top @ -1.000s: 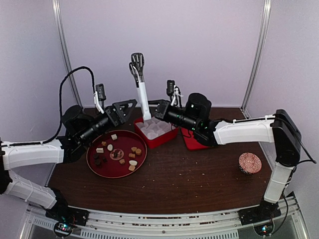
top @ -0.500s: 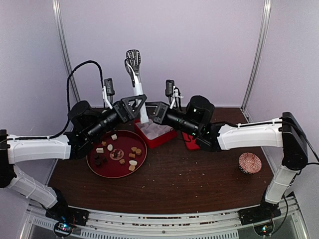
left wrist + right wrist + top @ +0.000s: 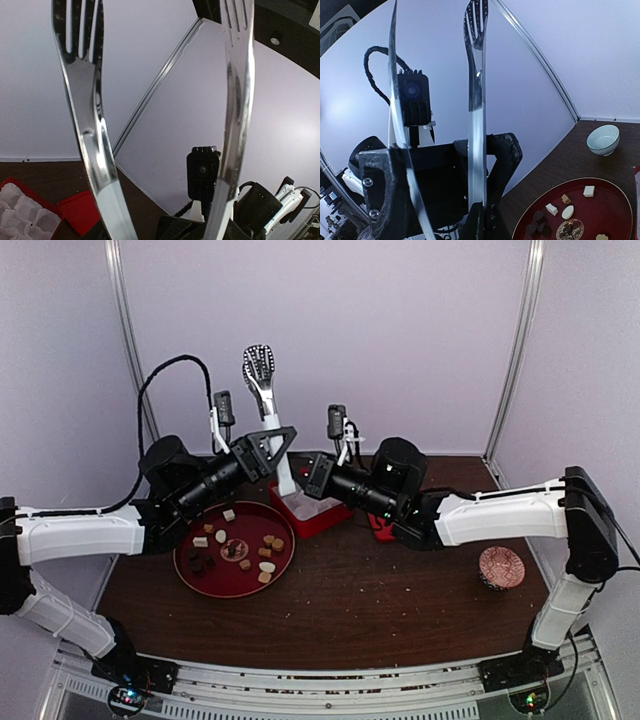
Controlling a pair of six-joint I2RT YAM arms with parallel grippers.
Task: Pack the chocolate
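Observation:
Metal tongs stand upright above the red box, heads up. My right gripper is shut on their hinge end; in the right wrist view one tongs arm rises straight out of its jaws. My left gripper sits around the tongs higher up, its black fingers pressed against the outer sides of both arms. The chocolate, dark, tan and cream pieces, lies on a round red plate below the left arm and also shows in the right wrist view as chocolate.
A red box with white paper cups stands behind the plate, its red lid to its right. A pink patterned bowl sits at the right. A pale bowl sits beyond the plate.
My left gripper has moved up and right onto the tongs and closed around their arms. The tongs have shifted left and tilted, with the right gripper following.

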